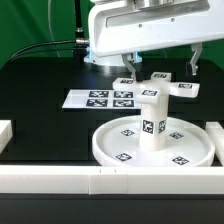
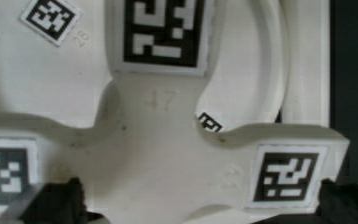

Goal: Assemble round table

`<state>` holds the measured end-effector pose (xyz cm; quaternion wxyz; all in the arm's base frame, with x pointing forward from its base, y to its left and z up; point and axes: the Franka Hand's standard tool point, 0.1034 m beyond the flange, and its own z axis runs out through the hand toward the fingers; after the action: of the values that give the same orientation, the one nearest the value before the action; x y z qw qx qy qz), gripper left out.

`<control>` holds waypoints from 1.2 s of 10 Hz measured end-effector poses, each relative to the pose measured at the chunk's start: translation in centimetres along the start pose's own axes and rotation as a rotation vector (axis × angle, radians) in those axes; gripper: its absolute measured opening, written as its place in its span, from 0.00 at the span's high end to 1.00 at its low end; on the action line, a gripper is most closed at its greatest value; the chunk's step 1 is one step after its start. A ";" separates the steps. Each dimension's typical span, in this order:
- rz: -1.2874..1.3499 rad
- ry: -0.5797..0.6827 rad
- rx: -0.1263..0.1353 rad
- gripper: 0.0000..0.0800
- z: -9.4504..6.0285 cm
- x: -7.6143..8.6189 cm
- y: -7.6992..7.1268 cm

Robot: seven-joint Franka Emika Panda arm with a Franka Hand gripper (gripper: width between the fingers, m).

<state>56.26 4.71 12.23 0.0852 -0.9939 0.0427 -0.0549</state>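
The large rimmed round disc [image 1: 120,150] lies on the black table near the front. The short thick cylinder post [image 1: 152,125] stands upright on its middle. The small cross-shaped piece [image 1: 157,88] sits level at the top of the post. My gripper [image 1: 160,66] is right over the cross, its jaws wide apart, one fingertip on each side of it. In the wrist view the cross [image 2: 158,130] fills the picture, with the dark fingertips [image 2: 60,200] at its two sides. Part of the disc [image 2: 274,70] shows beneath it. Whether the fingers touch the cross is unclear.
The marker board [image 1: 100,99] lies flat behind the disc, toward the exterior view's left. Long white border bars run along the front [image 1: 60,180] and stand at the left [image 1: 5,132] and right [image 1: 214,135] edges. A green backdrop stands behind.
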 end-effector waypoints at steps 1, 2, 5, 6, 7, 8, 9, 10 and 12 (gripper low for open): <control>-0.171 0.004 -0.008 0.19 0.0 0.1 0.1; -0.318 0.014 -0.011 0.19 0.0 0.3 0.2; -0.674 -0.003 -0.059 0.19 0.0 0.5 -0.4; -0.762 -0.002 -0.069 0.19 0.2 0.6 -0.4; -0.831 -0.006 -0.072 0.19 0.2 0.6 -0.3; -0.904 -0.010 -0.076 0.19 0.2 0.6 -0.1; -0.960 -0.013 -0.076 0.19 0.2 0.6 -0.1; -1.068 -0.020 -0.079 0.19 0.3 0.6 0.2; -1.300 -0.042 -0.099 0.19 0.2 0.7 0.5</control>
<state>56.95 4.18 12.02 -0.0103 -0.8208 -0.5663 -0.0739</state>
